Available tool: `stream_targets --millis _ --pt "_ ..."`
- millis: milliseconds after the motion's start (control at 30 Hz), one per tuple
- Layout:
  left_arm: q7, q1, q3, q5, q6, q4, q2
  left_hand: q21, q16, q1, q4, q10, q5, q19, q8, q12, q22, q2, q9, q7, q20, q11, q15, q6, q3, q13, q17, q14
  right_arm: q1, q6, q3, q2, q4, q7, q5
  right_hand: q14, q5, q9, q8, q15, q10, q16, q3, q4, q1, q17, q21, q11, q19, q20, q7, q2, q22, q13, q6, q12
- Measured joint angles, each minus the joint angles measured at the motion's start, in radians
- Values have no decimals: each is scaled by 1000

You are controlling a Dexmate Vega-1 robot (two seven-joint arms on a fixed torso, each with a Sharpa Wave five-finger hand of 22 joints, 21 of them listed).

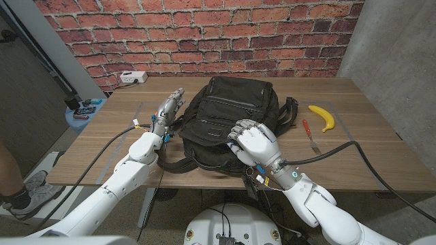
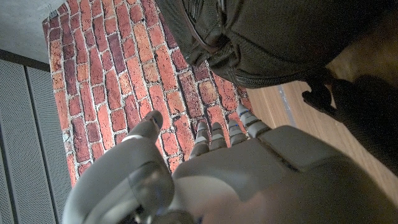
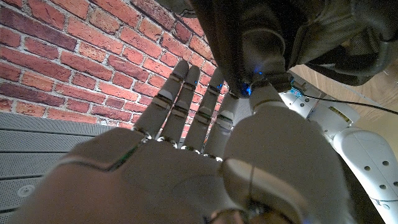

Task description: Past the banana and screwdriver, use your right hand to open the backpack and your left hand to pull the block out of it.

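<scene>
1. Because the backpack (image 1: 228, 119) had been laid flat near the middle of the table (image 1: 368, 146), with its front panel up and its zipped near end towards the robot, both hands could be brought to it from the near side.
2. The banana (image 1: 323, 117) and the screwdriver (image 1: 309, 135) were placed to the right of the backpack, close together and well apart from it — judged to be distractors, out of the way of either hand.
3. The right hand (image 1: 251, 141) was set on the near right part of the backpack, its fingers held out beside the fabric; this placement was judged to suit taking hold of the opening.
4. In the right wrist view the right hand's fingers (image 3: 186, 106) were seen reaching out beside the dark fabric, spread a little, with the thumb pressed up against it. Whether a zip pull or a fold was actually pinched could not be told.
5. The left hand (image 1: 165, 111) was held just beside the left edge of the backpack, fingers straight and apart, nothing in them — waiting, it was judged, until the bag was opened.
6. No block was seen; it was presumed to be inside the closed backpack.
</scene>
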Motion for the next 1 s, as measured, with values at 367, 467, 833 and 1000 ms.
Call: stream_targets --millis 367,467,833,1000 --pt "2 -1 -4 -4 6 -4 4 0 0 4 0 0 0 0 0 0 0 4 0 0 0 0 0 0 0 0 0 0 23 31 16 12 0 6 37 19 -4 0 12 -2 21 0 6 -6 36 0 0 -10 0 0 -6 17 5 4 25 8" --pt "3 3 -5 -5 8 -10 6 0 0 4 0 0 0 0 0 0 0 4 0 0 0 0 0 0 0 0 0 0 29 38 21 15 -2 9 46 19 -4 0 13 -2 21 0 7 -7 41 0 0 -10 0 0 -6 20 5 4 25 8" --pt "11 28 -17 -11 17 -40 24 0 0 4 0 0 0 0 0 0 0 4 5 0 0 0 0 0 0 0 0 0 57 63 44 24 -13 41 95 21 -8 5 17 0 21 0 10 -10 58 0 0 -10 0 0 1 31 5 8 29 8" --pt "15 44 -24 -12 20 -60 34 0 0 4 0 0 0 0 0 0 0 4 5 0 0 0 0 0 0 0 0 0 66 72 53 27 -15 60 121 21 -8 10 17 0 21 0 10 -10 68 0 0 -10 0 0 5 29 5 9 25 8"
